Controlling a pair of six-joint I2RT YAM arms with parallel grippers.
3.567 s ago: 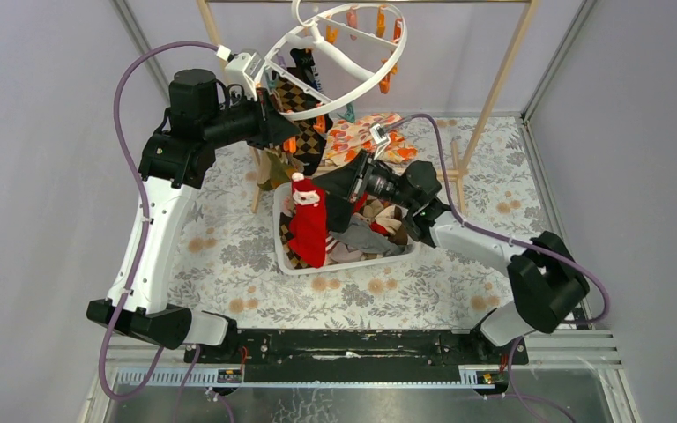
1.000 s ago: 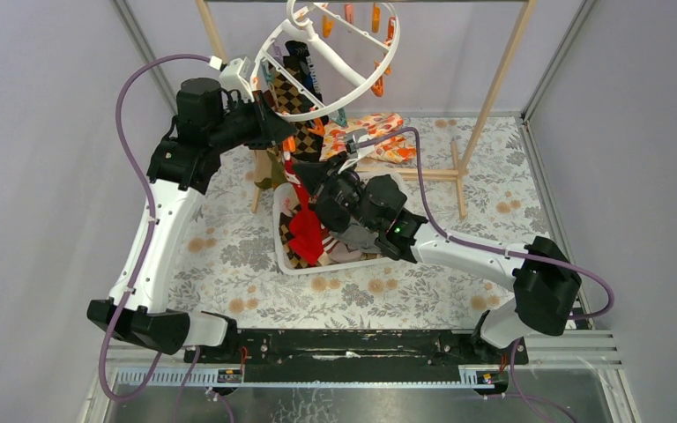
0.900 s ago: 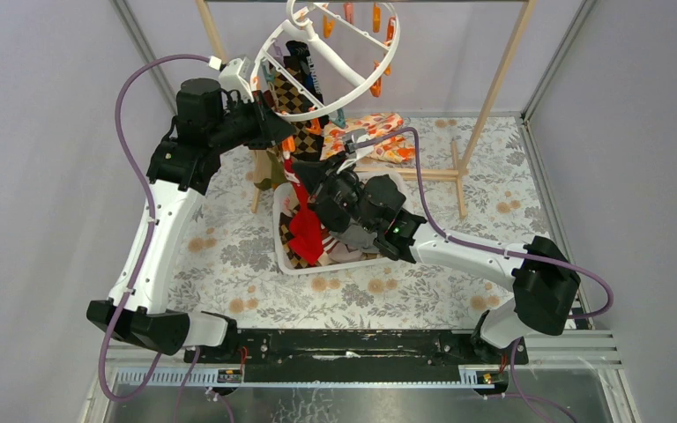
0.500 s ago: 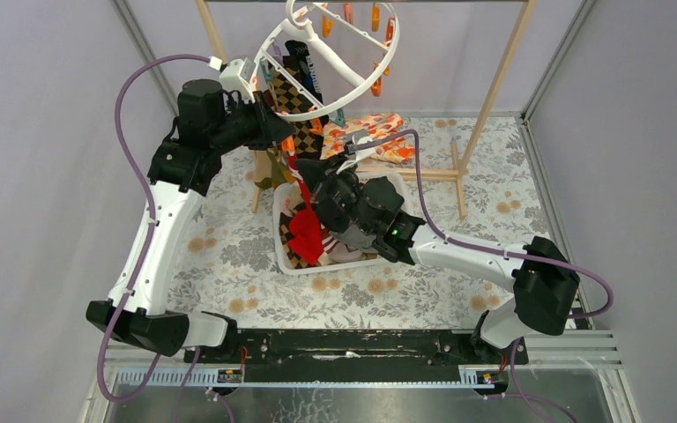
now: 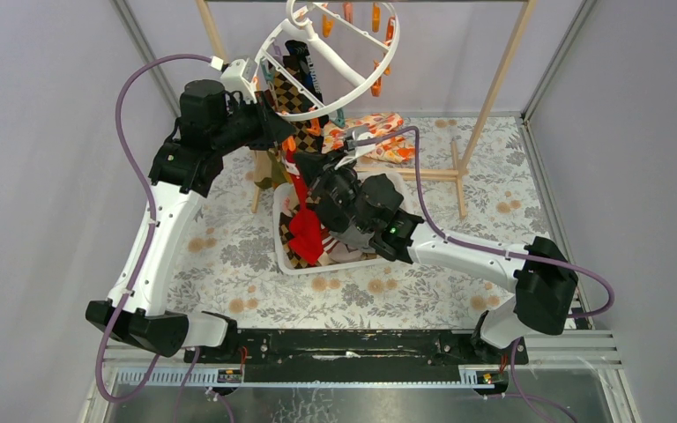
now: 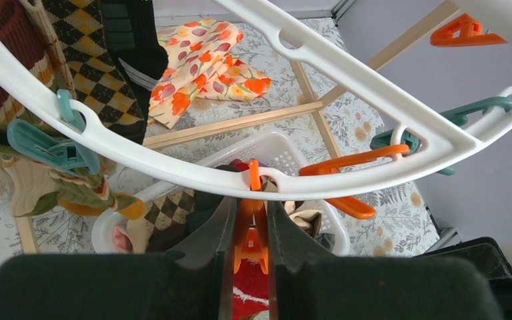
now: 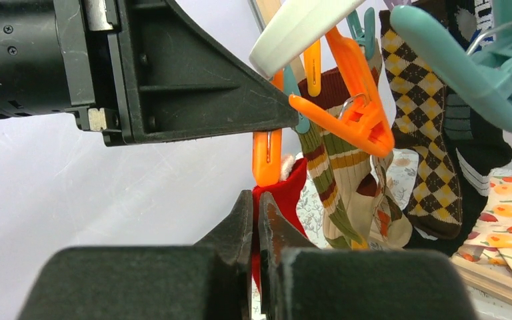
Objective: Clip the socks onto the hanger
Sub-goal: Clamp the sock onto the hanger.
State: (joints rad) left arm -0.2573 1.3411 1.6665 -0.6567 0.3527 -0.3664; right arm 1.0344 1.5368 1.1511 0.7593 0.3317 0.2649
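Observation:
The white ring hanger (image 5: 363, 75) hangs at the back with argyle, striped and black socks clipped on it (image 7: 433, 133). My left gripper (image 6: 249, 213) is shut on an orange clip (image 6: 253, 233) under the hanger's rim (image 6: 173, 163), squeezing it. My right gripper (image 7: 255, 207) is shut on the red sock (image 7: 293, 193) and holds its top edge up at that orange clip's lower end (image 7: 267, 157). In the top view the red sock (image 5: 304, 231) hangs down over the basket, just below my left gripper (image 5: 286, 132).
The white slotted basket (image 5: 293, 263) with more socks stands below. An orange floral cloth (image 5: 379, 128) lies behind it by the pale wooden frame (image 5: 494, 84). Teal (image 6: 47, 143) and orange (image 6: 347, 160) clips hang along the rim.
My right gripper has lifted the red sock up and leftward from over the basket to the orange clip. The left gripper stays on the clip, hardly moved.

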